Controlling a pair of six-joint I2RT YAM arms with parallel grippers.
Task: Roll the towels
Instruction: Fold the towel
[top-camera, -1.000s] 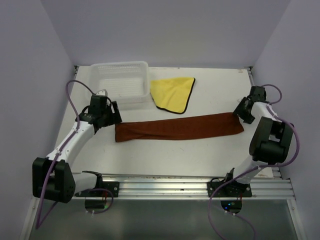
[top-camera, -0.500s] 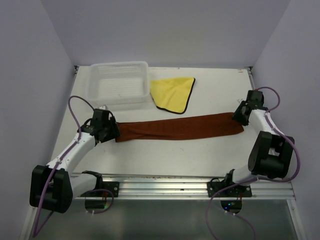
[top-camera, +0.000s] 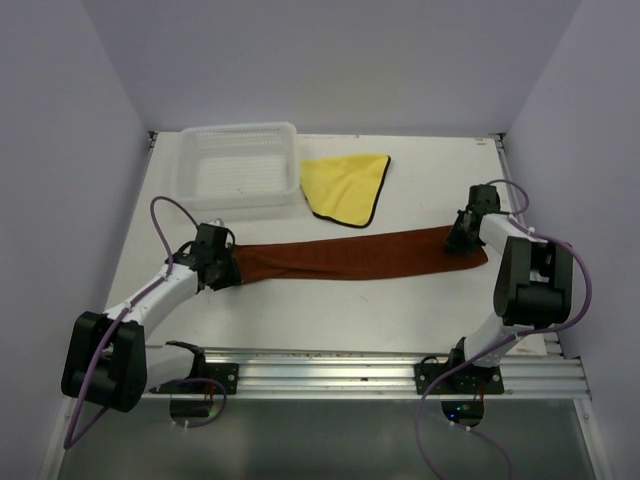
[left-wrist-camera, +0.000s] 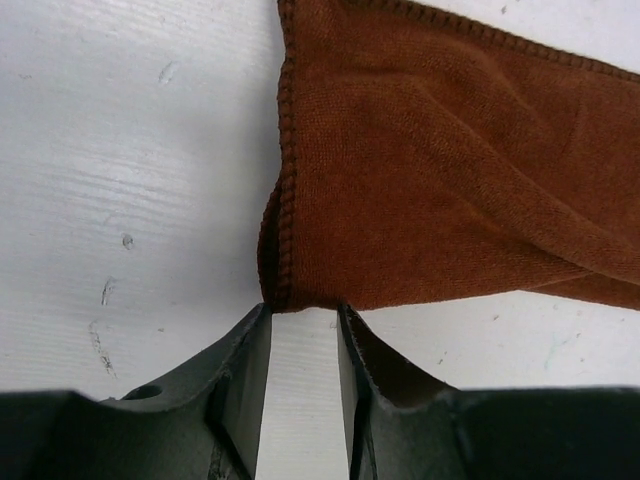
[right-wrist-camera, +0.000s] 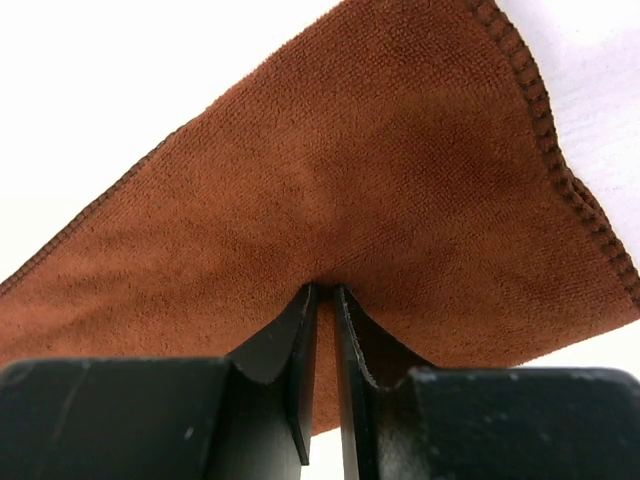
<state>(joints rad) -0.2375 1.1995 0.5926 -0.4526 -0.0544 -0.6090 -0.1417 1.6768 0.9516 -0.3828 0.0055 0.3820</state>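
- Closing on the right end of the brown towel (right-wrist-camera: 330, 170), the right gripper (right-wrist-camera: 325, 290) has its jaws nearly together. The cloth puckers at the tips, so I judge this a pinch on the cloth.
- Left gripper (left-wrist-camera: 300, 318): jaws narrowly apart, with bare table (left-wrist-camera: 140, 150) showing between them. The tips sit at the hem at the towel's left end. They meet the hem but do not reach over it, so there is no hold here.
- The brown towel lies flat as a long folded strip across the middle of the table, running from one gripper to the other.
- Recommendation: move the left jaws forward over the hem so every layer sits between the pads before closing. A bite on the hem alone would likely slip.
- Recommendation: keep the strip straight and lightly taut, and start the roll with the end hem square. Otherwise the roll may cone.
- The yellow towel (top-camera: 345, 185) lies flat beyond the strip, just beside the basket (top-camera: 240, 132) and apart from both grippers.
- Count: two grippers; two towels, neither rolled; one basket.
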